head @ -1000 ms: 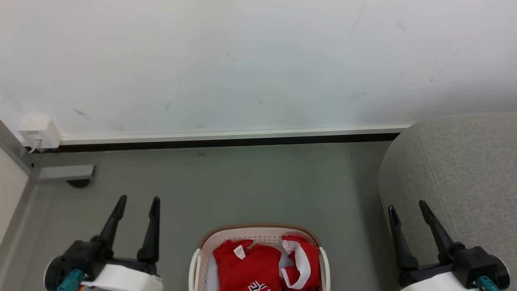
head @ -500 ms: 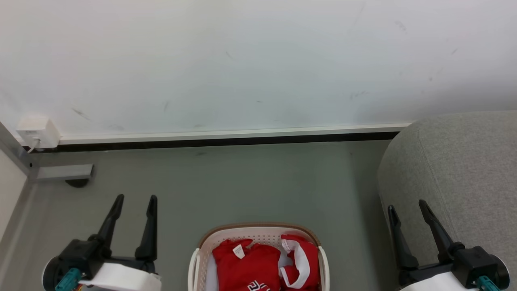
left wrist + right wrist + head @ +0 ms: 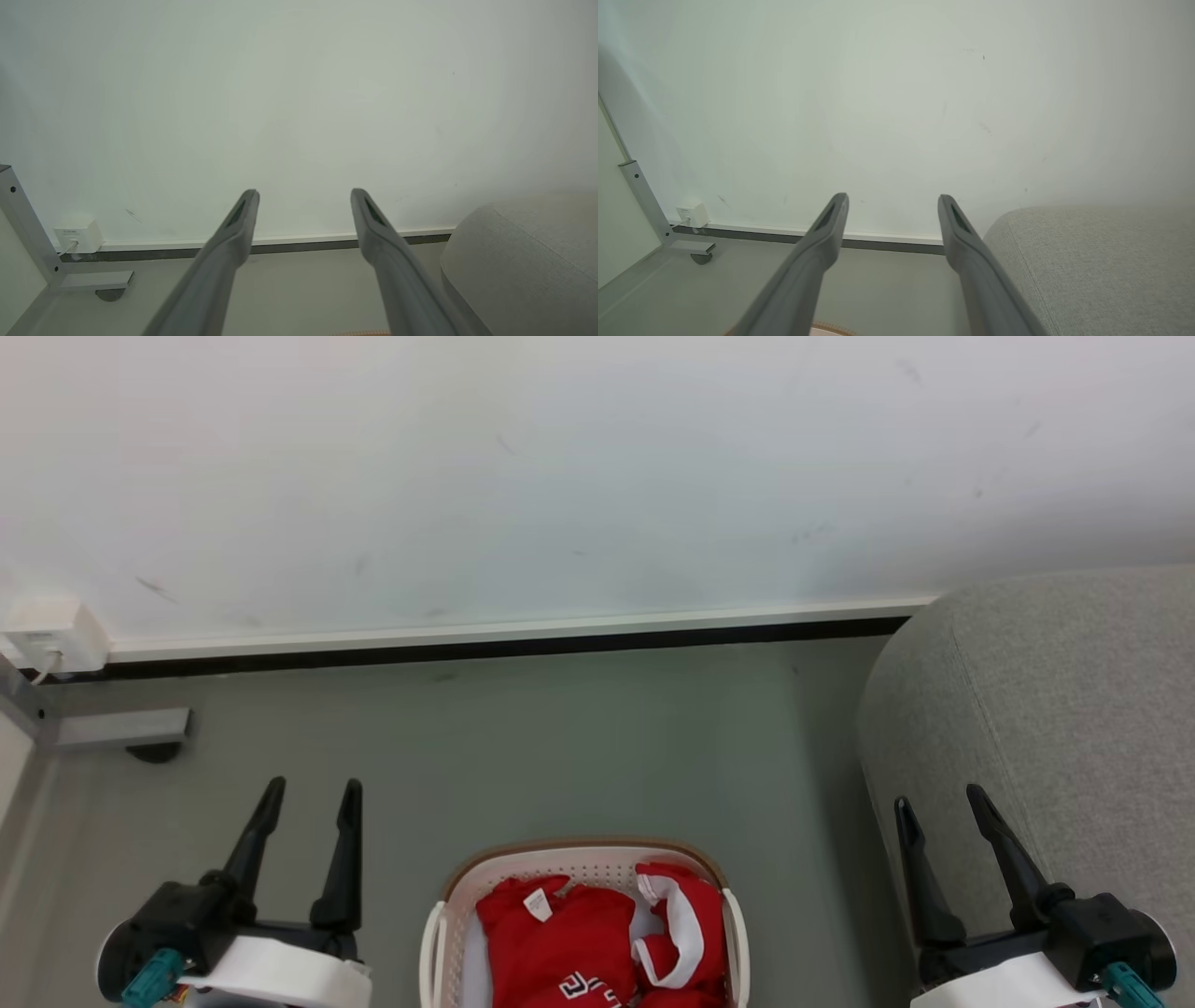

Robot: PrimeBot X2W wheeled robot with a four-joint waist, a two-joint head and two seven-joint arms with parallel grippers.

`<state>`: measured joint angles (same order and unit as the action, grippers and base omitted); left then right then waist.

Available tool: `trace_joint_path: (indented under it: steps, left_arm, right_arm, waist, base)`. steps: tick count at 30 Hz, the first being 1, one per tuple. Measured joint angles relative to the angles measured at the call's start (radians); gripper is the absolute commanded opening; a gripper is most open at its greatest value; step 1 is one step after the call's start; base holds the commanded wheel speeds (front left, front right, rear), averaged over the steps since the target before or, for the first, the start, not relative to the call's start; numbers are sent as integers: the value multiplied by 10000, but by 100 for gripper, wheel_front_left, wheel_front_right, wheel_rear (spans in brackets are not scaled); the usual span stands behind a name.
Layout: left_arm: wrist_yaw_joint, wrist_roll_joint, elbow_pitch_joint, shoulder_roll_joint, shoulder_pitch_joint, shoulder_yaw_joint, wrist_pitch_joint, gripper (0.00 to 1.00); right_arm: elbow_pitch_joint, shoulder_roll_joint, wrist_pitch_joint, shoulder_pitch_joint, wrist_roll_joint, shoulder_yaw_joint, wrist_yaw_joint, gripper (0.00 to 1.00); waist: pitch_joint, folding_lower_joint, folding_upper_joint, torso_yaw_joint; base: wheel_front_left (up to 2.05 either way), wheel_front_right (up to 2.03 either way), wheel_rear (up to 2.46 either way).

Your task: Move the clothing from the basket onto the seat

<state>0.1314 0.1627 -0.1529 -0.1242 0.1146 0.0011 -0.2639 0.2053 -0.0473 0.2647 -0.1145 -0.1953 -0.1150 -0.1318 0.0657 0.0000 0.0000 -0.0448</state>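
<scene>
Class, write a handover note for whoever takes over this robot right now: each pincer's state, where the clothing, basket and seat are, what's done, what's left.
Left pincer: open, empty, left of the basket.
Right pincer: open, empty, near the seat.
Red clothing: in the basket, on the floor between the pincers; seat to its right.
Done: nothing moved yet.
Left: pick the clothing out, place it on the seat.

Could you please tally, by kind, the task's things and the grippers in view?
Grippers: 2, the left gripper and right gripper, both open
Laundry basket: 1
Red clothing heap: 1
Grey seat: 1
Total: 5
</scene>
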Motion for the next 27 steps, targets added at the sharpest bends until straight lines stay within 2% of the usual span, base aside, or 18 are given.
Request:
trace_joint_path:
  steps: [8, 16, 21, 27]
  left_arm:
    - [0, 349, -58, -286, 189, -215, 0, 100]
    - [0, 591, -681, -865, 610, -869, 0, 100]
    - [0, 955, -1549, -1350, 1109, -1695, -2, 100]
    - [2, 1430, -3135, -2090, 2146, -3289, 0, 100]
  right_arm:
    - [-217, -4, 2, -148, -165, -25, 0, 100]
    - [-512, -6, 2, -279, -458, -10, 0, 100]
    - [-788, -8, 2, -506, -830, -10, 0, 100]
    - [-1151, -10, 2, -734, -1223, 142, 0, 100]
  waist:
    - [587, 0, 0, -427]
    - [1381, 0, 0, -1075]
    - [1966, 1, 0, -1472]
    - [2808, 2, 0, -1910]
  base:
    - [0, 0, 0]
    - [0, 0, 0]
    - [0, 0, 0]
    - [0, 0, 0]
